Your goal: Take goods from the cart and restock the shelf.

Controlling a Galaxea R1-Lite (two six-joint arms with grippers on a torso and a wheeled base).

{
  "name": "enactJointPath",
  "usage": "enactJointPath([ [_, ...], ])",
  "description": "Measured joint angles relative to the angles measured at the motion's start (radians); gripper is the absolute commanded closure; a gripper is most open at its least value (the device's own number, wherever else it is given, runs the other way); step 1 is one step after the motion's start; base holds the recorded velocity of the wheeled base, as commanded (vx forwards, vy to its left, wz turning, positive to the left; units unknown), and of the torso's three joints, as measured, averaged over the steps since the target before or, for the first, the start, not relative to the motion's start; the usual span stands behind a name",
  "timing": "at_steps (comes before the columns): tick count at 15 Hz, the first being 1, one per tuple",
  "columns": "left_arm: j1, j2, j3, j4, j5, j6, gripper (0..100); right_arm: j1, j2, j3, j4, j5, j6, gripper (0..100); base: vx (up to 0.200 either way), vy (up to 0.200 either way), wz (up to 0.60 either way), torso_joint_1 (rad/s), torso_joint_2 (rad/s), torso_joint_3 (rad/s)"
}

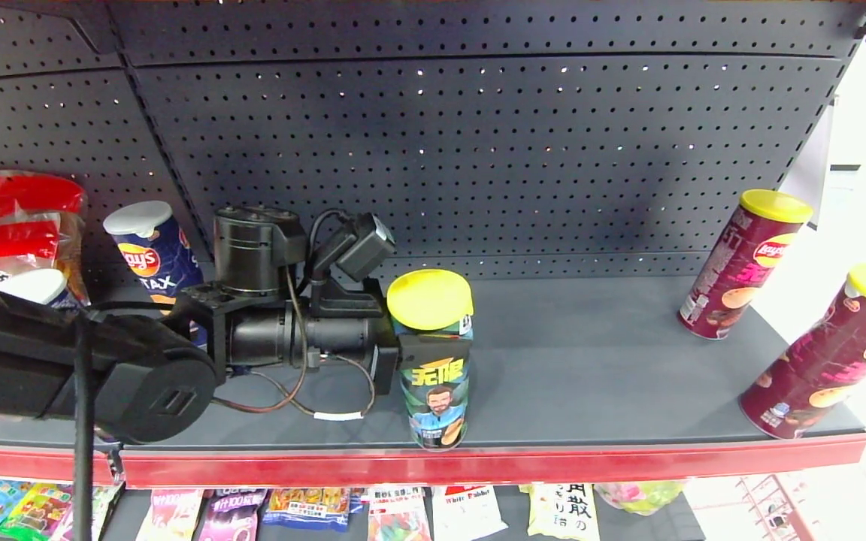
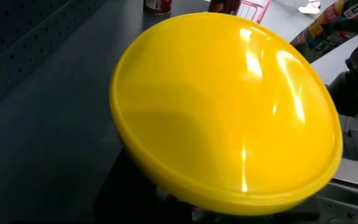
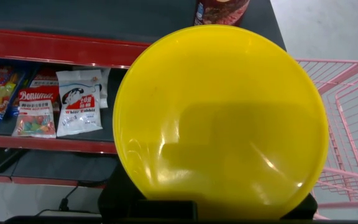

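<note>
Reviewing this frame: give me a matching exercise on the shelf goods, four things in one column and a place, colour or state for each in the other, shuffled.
Things
1. green can
2. blue can
3. maroon cans
4. snack bags

Descriptions
A. white lid, at the left rear of the shelf
B. on the lower shelf, below the red edge
C. yellow lid, held in the left gripper
D. yellow lids, at the right end of the shelf

Pairs: 1-C, 2-A, 3-D, 4-B

Left arm level, left gripper (image 1: 433, 352) clamping green can (image 1: 437, 406), right gripper (image 3: 166, 210) (partly hidden) holding yellow-lidded can (image 3: 219, 118).
</note>
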Motion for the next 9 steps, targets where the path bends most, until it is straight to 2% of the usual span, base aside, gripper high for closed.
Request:
enactJointPath([
  [5, 0.004, 0.0, 0.007, -0.001, 0.009, -0.005, 100, 0.0, 0.0, 0.0, 0.0, 0.0, 0.0, 100, 0.0, 0.0, 0.0, 0.0, 0.0, 0.0],
  [6, 0.004, 0.0, 0.011, -0.004, 0.01, -0.004, 0, 0.0, 0.0, 0.0, 0.0, 0.0, 0.0, 100, 0.0, 0.0, 0.0, 0.0, 0.0, 0.0],
  [9, 0.004, 0.003, 0.016, 0.001, 0.011, -0.002, 0, 0.0, 0.0, 0.0, 0.0, 0.0, 0.0, 100, 0.0, 0.0, 0.0, 0.0, 0.0, 0.0],
])
